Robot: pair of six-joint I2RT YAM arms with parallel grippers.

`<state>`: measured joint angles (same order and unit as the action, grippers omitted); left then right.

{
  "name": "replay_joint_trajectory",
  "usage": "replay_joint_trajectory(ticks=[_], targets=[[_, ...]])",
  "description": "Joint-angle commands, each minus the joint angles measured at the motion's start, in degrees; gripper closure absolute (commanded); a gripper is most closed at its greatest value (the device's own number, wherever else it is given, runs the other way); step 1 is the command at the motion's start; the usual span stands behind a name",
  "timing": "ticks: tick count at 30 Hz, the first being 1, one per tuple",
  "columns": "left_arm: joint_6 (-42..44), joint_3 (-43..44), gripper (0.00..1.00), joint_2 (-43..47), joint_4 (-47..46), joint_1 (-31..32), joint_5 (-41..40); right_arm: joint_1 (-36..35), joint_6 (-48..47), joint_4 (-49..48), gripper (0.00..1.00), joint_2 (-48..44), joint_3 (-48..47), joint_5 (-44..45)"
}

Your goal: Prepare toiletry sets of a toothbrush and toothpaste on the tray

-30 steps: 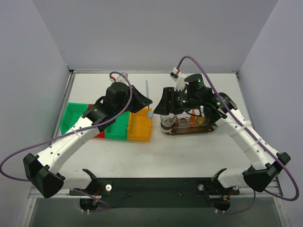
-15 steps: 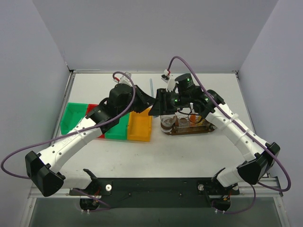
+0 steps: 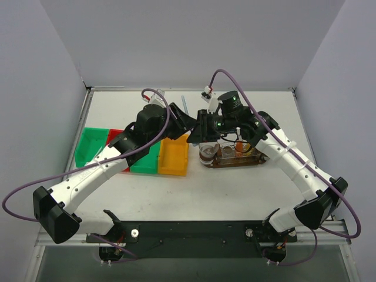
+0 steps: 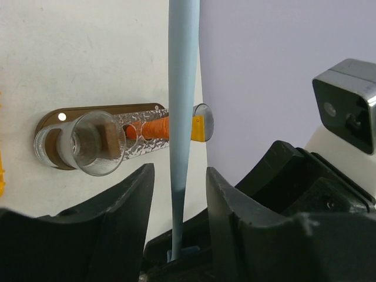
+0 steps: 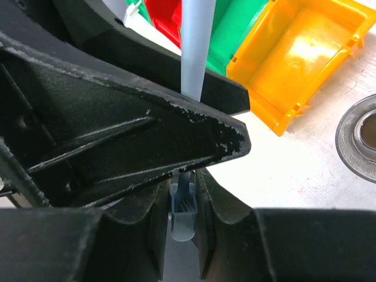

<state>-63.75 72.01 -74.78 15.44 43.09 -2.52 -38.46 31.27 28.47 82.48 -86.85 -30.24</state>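
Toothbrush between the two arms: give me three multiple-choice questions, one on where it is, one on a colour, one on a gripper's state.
1. Where is the toothbrush? A in a green bin; B in the air between the grippers; C lying on the table.
2. What colour is the bin nearest the tray? A red; B green; C yellow-orange.
3. How is the right gripper? A wide open, empty; B shut on the toothbrush's head; C out of view.
B: it stands upright between the left gripper's fingers.
C: the yellow-orange bin sits beside the tray.
B: its fingers press the bristle end.
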Motion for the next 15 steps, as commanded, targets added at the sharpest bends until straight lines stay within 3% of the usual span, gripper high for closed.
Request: replay_joint_trajectory(ticks=[1, 3, 6, 12, 15], targets=[[2.92, 0.50, 0.38, 1.30, -2.97, 0.24, 0.42, -0.39, -0.94, -0.61, 1.00, -1.26, -0.16, -1.23], [4.93, 0.07, 0.24, 2.36, -2.79, -0.02, -0.37, 0.05, -1.64, 0.79, 1.00, -1.70, -0.25, -1.05], [8.09, -0.81, 0.17, 5.08, -1.91, -0.73, -1.78, 0.92, -2.87, 3.86, 1.00, -2.49, -0.43, -0.61], [18.11, -4.15, 0.15, 11.06, -1.81, -5.99, 3.90, 3.73, -7.70, 14.39, 1.00, -3.46, -2.00, -1.93], [31.36, -4.25, 0.16, 12.29, -2.35, -7.58, 10.76, 4.35, -10.96, 22.29, 1.00, -3.20, -4.46, -4.03]])
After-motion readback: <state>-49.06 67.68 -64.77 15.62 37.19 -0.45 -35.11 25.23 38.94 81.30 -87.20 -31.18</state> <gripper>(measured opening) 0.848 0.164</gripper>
